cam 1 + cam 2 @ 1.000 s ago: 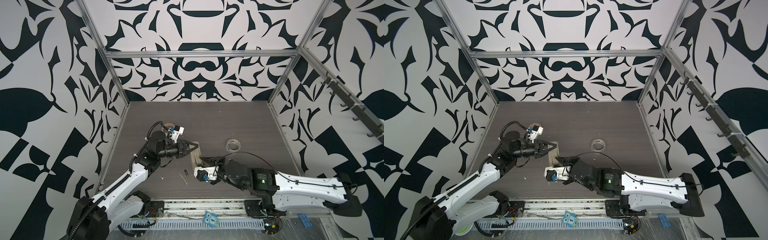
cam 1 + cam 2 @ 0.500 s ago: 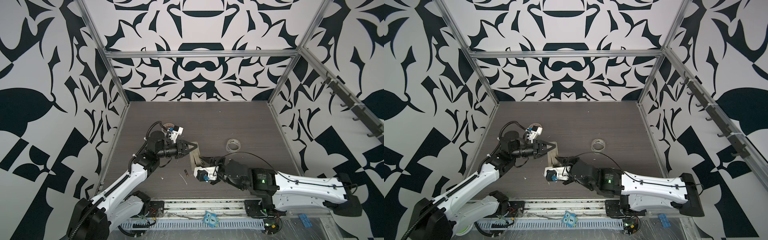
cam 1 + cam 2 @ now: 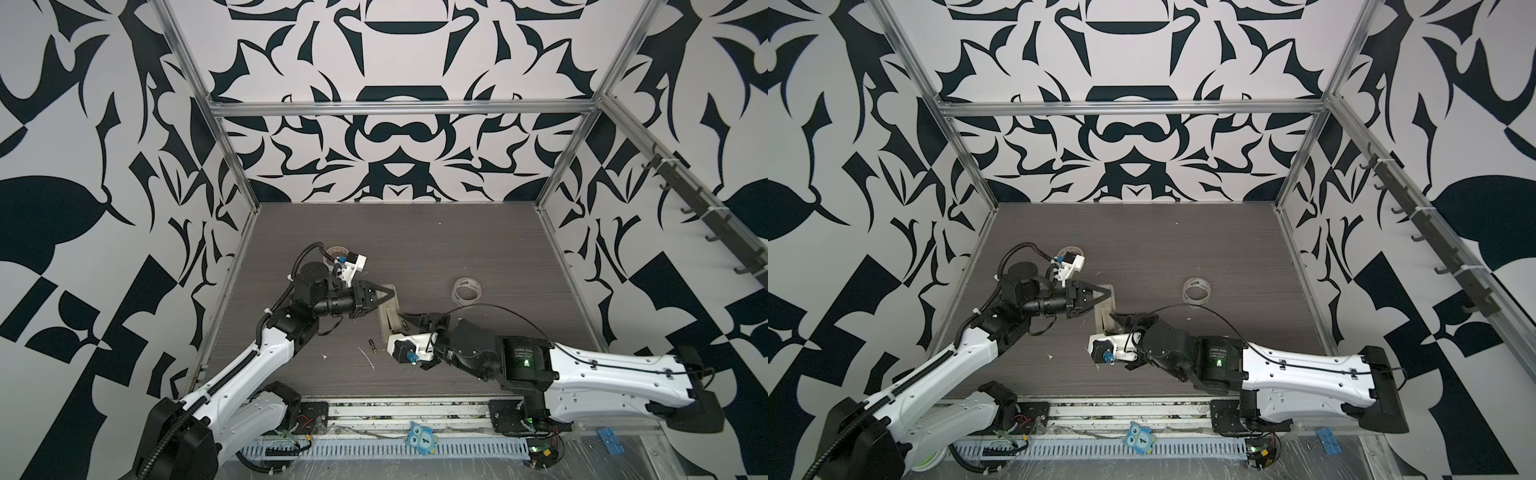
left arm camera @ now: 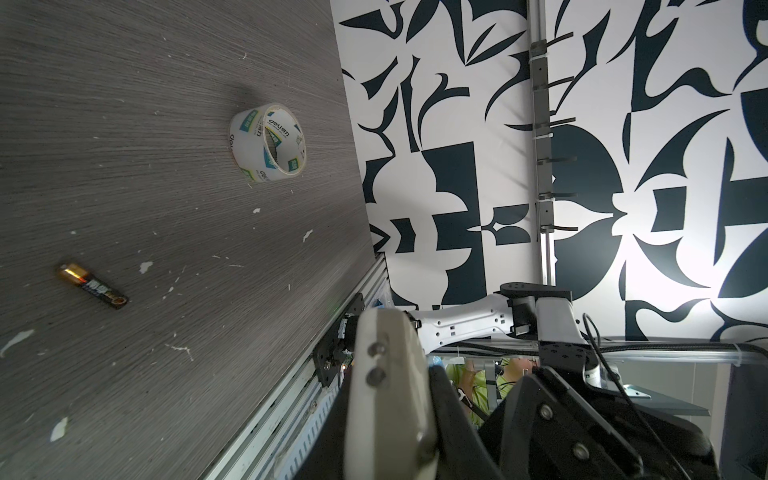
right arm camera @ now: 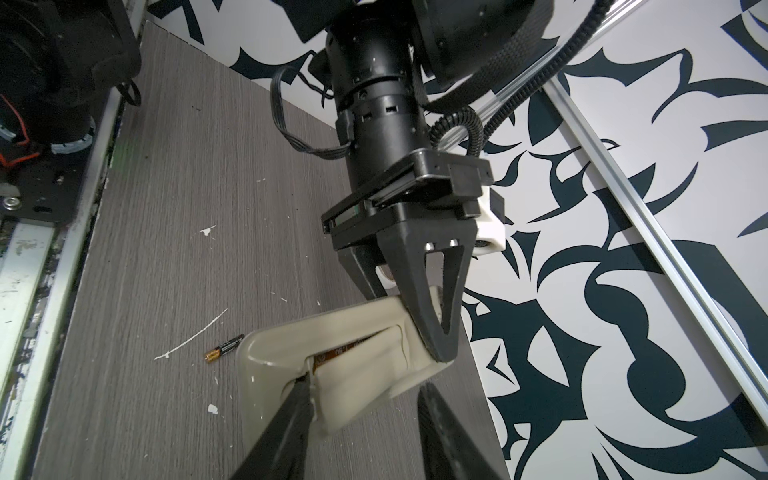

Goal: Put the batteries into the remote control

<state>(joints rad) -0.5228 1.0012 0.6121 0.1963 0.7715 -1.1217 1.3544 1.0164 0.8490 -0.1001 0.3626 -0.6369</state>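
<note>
Left gripper (image 3: 388,293) stayed clamped on the remote control (image 5: 353,332), beige back up; right gripper (image 5: 365,384) had spread a bit wider, gripping nothing; two batteries (image 5: 224,348) lay on the table (image 3: 457,249) nearby.

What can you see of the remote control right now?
The remote control is a slim beige plastic slab, plain back up, buttons hidden, held tilted. The left pincer is shut on its far end. Its battery compartment cover is loose and ajar, with both batteries lying on the table. The right pincer straddles the near end, jaws apart, one fingertip at the compartment's edge.
</note>
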